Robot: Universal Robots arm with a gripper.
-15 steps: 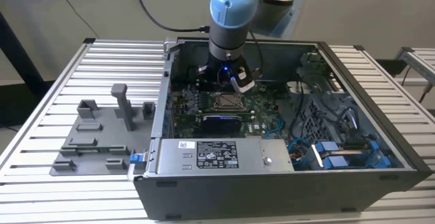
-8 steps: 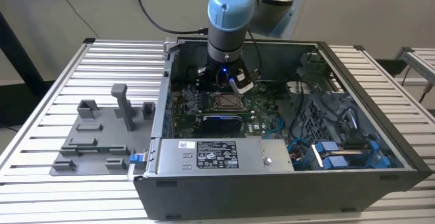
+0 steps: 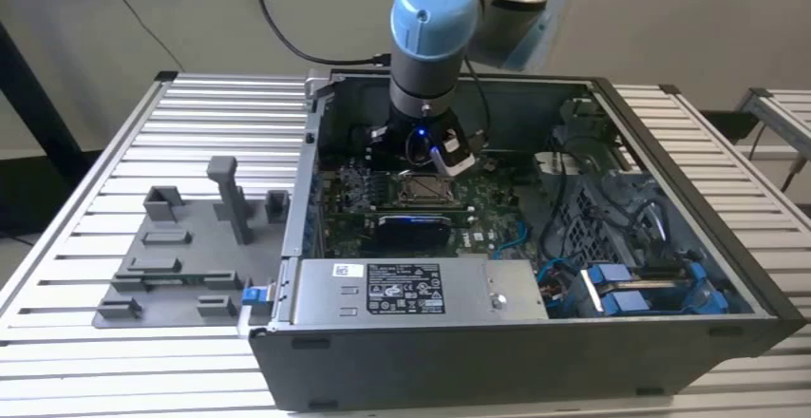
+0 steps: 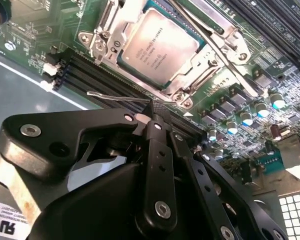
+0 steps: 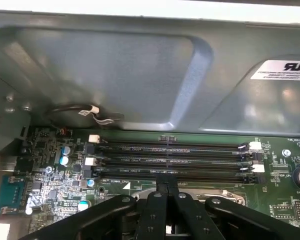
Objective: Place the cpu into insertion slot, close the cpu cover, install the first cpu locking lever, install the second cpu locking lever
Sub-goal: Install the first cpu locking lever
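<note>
Green motherboard, silver-tan cpu seated under cover

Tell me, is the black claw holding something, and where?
The black gripper looks shut on nothing, beside the thin silver metal locking lever, back from the free tip.

black memory slots lie just past the gripper, grey case wall beyond them; power supply well apart from it, grey parts tray farther still on the slatted table.
</note>
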